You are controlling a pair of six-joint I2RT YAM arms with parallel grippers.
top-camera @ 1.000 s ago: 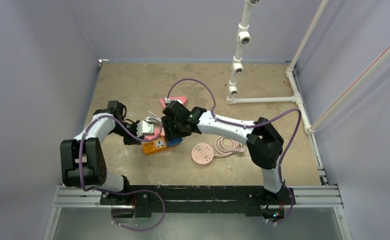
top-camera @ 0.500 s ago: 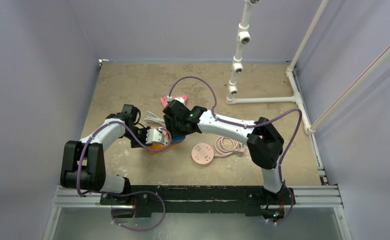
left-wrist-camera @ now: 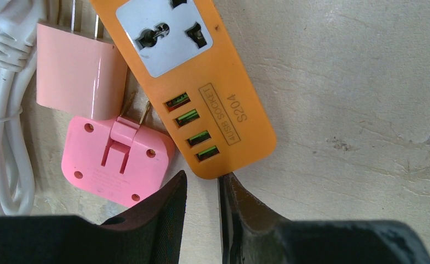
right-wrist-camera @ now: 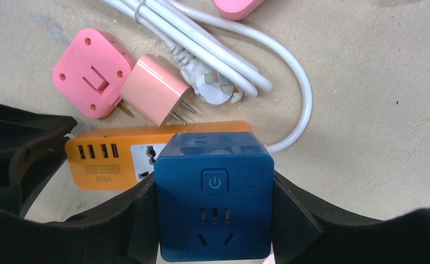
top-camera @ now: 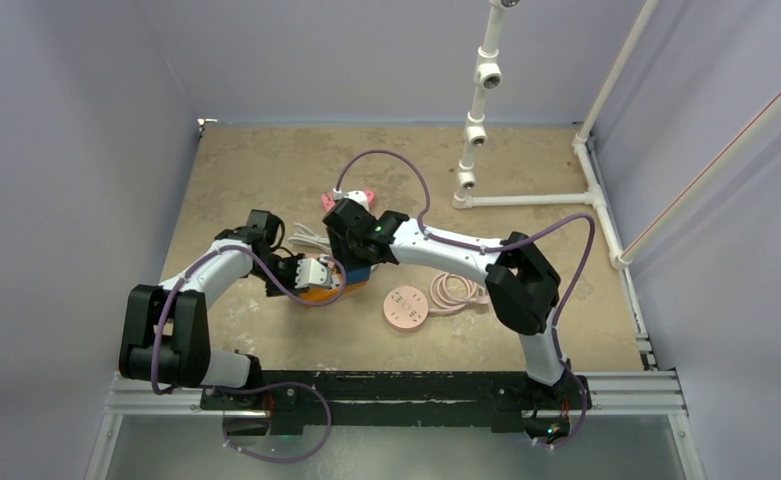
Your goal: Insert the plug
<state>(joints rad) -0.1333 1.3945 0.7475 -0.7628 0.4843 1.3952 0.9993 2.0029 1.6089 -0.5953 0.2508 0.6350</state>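
Right end effector (right-wrist-camera: 215,236) is clamped on the blue cube plug (right-wrist-camera: 212,181), one finger on each side. The cube sits over the right end of the orange power strip (left-wrist-camera: 245,88), mid tabletop (top-camera: 266,170); can't tell if it's seated. Left end effector (left-wrist-camera: 201,184) is nearly closed with a narrow gap, empty, one fingertip right at the strip's USB end. Pink adapter (left-wrist-camera: 113,165) and pale pink charger (left-wrist-camera: 75,71) lie just beside the strip.
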